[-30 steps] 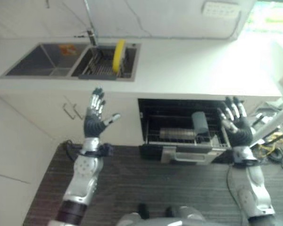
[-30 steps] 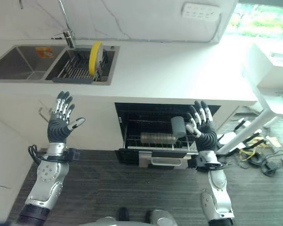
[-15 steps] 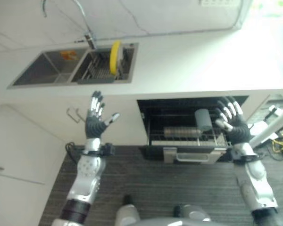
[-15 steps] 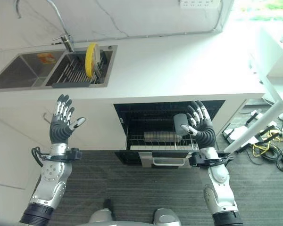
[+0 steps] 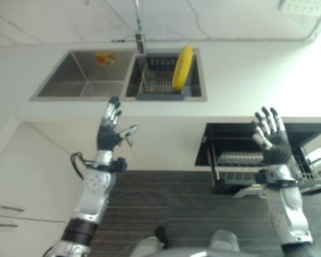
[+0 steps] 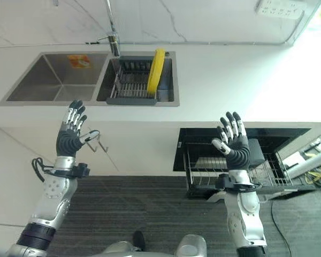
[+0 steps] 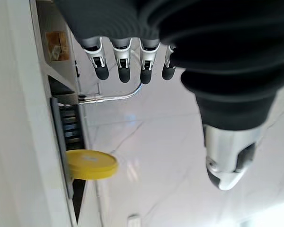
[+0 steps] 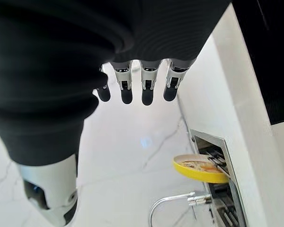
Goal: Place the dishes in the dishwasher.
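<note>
Both hands raised, palms forward, in front of the white counter (image 6: 219,80). Left hand (image 6: 69,140) at 9 o'clock: fingers straight and spread, thumb out, nothing held. Right hand (image 6: 234,145) at 3 o'clock: same posture, fingers extended, empty. Yellow plate (image 6: 156,68) stands on edge in the dark dish rack (image 6: 131,85) inside the right basin of the sink (image 6: 53,83), at 12 o'clock, below the faucet (image 6: 112,37). Dishwasher (image 6: 203,144) open under the counter at 3 o'clock; its wire rack (image 6: 203,170) is pulled out, just behind the right hand.
</note>
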`<state>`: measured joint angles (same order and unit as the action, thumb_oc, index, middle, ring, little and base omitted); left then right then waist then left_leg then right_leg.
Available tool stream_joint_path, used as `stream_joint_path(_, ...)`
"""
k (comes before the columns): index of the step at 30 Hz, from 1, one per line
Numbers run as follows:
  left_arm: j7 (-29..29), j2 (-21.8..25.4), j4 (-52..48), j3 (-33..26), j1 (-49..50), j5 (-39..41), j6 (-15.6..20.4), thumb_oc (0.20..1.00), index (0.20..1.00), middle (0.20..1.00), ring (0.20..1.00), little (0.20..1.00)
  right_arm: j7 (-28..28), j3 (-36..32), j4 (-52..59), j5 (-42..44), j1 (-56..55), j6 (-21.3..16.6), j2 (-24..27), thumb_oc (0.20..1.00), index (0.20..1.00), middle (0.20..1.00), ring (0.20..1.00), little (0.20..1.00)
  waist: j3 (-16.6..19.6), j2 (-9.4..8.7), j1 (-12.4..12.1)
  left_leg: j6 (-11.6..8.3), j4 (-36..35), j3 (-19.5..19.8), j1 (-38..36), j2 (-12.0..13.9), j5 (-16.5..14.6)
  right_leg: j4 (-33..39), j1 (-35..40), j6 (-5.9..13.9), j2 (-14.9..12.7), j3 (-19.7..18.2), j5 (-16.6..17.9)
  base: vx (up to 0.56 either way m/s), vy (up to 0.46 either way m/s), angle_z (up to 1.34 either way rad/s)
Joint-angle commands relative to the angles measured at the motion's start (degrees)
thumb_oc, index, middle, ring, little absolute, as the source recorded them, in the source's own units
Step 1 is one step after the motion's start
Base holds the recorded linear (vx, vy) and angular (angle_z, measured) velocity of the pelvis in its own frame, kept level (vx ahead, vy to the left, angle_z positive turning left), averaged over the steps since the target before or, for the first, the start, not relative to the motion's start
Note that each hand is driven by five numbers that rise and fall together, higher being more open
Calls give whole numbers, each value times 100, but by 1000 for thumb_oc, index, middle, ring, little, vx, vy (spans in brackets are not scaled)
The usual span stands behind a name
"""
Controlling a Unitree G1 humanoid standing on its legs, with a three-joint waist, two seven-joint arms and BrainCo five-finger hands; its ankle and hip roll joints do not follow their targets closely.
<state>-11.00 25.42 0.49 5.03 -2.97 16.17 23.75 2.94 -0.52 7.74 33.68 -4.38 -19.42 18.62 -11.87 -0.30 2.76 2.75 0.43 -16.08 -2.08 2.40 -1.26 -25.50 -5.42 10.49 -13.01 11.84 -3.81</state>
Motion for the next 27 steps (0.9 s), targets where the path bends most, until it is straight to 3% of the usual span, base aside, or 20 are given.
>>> stream_joint_path(1,-65,28,-457,-173,8,-187,169,1000,1000,1000,1000,1000,52,-103,80,-77,160,-394,362,1000,1000,1000,1000,1000,188,34,30,-234,325,216,252,-38,-321,832,505,-459,1022,340,-700,69,45,-10)
stream_joint_path(3,-142,26,-459,-187,46,-161,129,1000,1000,1000,1000,1000,105,-62,-21,-67,250,-478,409,1000,1000,1000,1000,1000,141,26,24,-212,482,208,298,-119,-392,934,432,-496,1037,370,-557,69,-7,-15)
stream_joint_path(5,-57,-55,-363,-138,24,-169,205,1000,1000,1000,1000,1000,-16,-85,-73,-21,250,-638,483,1000,1000,1000,1000,1000,151,-9,80,-187,610,301,321,-241,-472,1267,546,-687,1197,191,-677,53,-123,-24)
stream_joint_path(7,0,-130,-397,-85,104,-250,229,1000,1000,1000,1000,1000,-31,-109,-172,106,298,-706,517,1000,1000,1000,1000,1000,204,-61,55,-205,818,232,325,-272,-598,1486,658,-702,1138,273,-605,49,-133,13)
stream_joint_path(9,-49,-144,-448,-14,181,-290,241,1000,1000,1000,1000,1000,8,-97,-141,75,296,-735,543,1000,1000,1000,1000,1000,207,-120,114,-213,1438,195,463,-297,-852,1548,700,-782,1128,112,-580,76,-111,8)
stream_joint_path(10,-62,-143,-450,-9,222,-274,269,1000,1000,1000,1000,1000,14,-83,-129,27,286,-752,557,1000,1000,1000,1000,1000,180,-161,116,-281,1997,210,669,-241,-823,1566,741,-837,1124,76,-583,114,-111,8)
stream_joint_path(11,-51,-160,-457,-30,248,-242,196,1000,1000,1000,1000,1000,-11,-30,-105,-69,264,-740,572,1000,1000,1000,1000,1000,132,-189,117,-395,2667,392,995,-144,-580,1513,732,-893,1126,-48,-565,214,-8,-3)
stream_joint_path(13,38,-133,-444,-95,314,-273,227,1000,1000,1000,1000,1000,82,66,-84,-69,327,-663,570,1000,1000,1000,1000,1000,146,-47,88,-405,1654,774,735,67,-470,1401,688,-847,1215,-287,-657,345,247,-32)
stream_joint_path(14,-19,-103,-540,-141,435,-308,248,1000,1000,1000,1000,1000,145,124,-58,-189,340,-648,545,1000,1000,1000,1000,1000,127,48,11,-625,1117,1238,815,308,127,1480,798,-830,1284,-526,-730,390,390,-99)
stream_joint_path(16,-110,-101,-642,-234,585,-268,267,1000,1000,1000,1000,1000,186,200,45,-292,335,-554,610,1000,1000,1000,1000,1000,94,111,-105,-786,692,1915,964,506,514,1548,966,-782,1266,-937,-828,389,355,-140)
stream_joint_path(17,-53,-102,-628,-266,593,-231,311,1000,1000,1000,1000,1000,149,203,79,-305,320,-538,637,1000,1000,1000,1000,1000,87,130,-104,-802,626,1910,976,564,576,1529,997,-768,1239,-967,-866,338,347,-109)
stream_joint_path(19,193,-78,-409,-230,431,-177,497,1000,1000,1000,1000,1000,19,148,132,-285,263,-542,714,1000,1000,1000,1000,1000,141,189,27,-781,469,1545,845,698,318,1368,964,-675,1022,-798,-957,268,322,-100)
stream_joint_path(22,257,-66,-256,-75,254,-287,563,1000,1000,1000,1000,1000,88,128,116,-197,203,-578,662,1000,1000,1000,1000,1000,206,259,95,-705,342,1530,613,527,90,1119,854,-546,812,-706,-1028,219,253,-22)
stream_joint_path(26,322,-55,-302,17,182,-450,330,1000,1000,1000,1000,1000,183,101,182,-127,154,-462,538,1000,1000,1000,1000,1000,314,283,90,-557,110,1398,342,318,-33,979,678,-339,504,-506,-911,178,149,-26)
stream_joint_path(27,305,0,-364,10,267,-496,286,1000,1000,1000,1000,1000,240,130,228,-146,178,-425,476,1000,1000,1000,1000,1000,343,277,-6,-522,-2,1231,230,322,-65,1006,583,-228,333,-246,-786,81,47,1)
